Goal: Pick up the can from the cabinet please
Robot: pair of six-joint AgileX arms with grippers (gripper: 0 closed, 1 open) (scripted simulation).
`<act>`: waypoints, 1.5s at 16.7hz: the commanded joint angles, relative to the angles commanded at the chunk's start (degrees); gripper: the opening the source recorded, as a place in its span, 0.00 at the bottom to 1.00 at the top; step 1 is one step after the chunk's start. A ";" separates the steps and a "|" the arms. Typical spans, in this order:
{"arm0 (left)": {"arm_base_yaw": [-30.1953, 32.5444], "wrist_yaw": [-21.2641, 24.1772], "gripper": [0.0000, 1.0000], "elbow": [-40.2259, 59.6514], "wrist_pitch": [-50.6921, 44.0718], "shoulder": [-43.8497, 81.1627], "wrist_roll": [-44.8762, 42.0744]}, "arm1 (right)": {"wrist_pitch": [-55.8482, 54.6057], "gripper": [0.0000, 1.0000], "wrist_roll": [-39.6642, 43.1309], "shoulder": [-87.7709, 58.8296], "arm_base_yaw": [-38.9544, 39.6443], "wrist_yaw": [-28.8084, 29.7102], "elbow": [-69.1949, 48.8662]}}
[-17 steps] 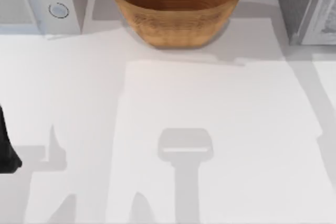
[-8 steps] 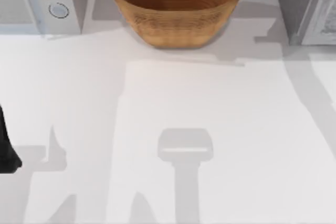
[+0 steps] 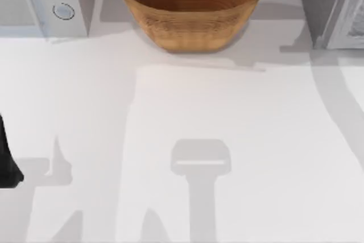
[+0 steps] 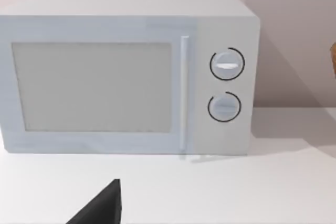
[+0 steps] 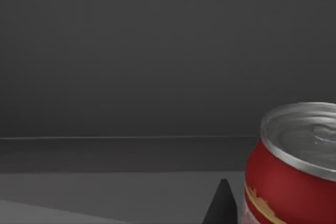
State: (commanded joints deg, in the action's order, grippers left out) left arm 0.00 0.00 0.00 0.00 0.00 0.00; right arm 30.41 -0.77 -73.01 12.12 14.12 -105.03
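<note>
Inside the dark grey cabinet (image 5: pixel 131 66), your right gripper's finger tip (image 5: pixel 221 205) sits just beside the upright red can with silver lid (image 5: pixel 294 171); I cannot tell its opening. Advance off-centre and you could topple it.

Left arm (image 3: pixel 7 160): dark link at the table's left edge in the top view, parked low. Left gripper: one black fingertip (image 4: pixel 100 208) in the left wrist view, pointing up from the frame's lower edge. Right gripper: one dark fingertip (image 5: pixel 222 205) in the right wrist view, its tip pointed.
</note>
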 joint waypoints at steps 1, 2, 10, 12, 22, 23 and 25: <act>0.00 0.00 1.00 0.00 0.00 0.00 0.00 | -0.94 0.00 0.03 2.22 -0.43 -0.35 3.04; 0.00 0.00 1.00 0.00 0.00 0.00 0.00 | -2.02 0.00 0.06 4.78 -0.90 -0.78 6.68; 0.00 0.00 1.00 0.00 0.00 0.00 0.00 | -14.08 0.00 0.41 34.09 -5.78 -6.46 52.65; 0.00 0.00 1.00 0.00 0.00 0.00 0.00 | -17.54 0.00 0.49 42.42 -7.14 -8.11 65.64; 0.00 0.00 1.00 0.00 0.00 0.00 0.00 | -30.12 0.00 0.76 72.38 -12.02 -13.98 104.38; 0.00 0.00 1.00 0.00 0.00 0.00 0.00 | -30.40 0.00 0.77 72.98 -12.12 -14.11 104.99; 0.00 0.00 1.00 0.00 0.00 0.00 0.00 | -30.41 0.00 0.77 73.01 -12.13 -14.12 105.03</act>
State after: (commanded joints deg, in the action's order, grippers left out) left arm 0.00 0.00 0.00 0.00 0.00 0.00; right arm 0.00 0.00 0.00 0.00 0.00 0.00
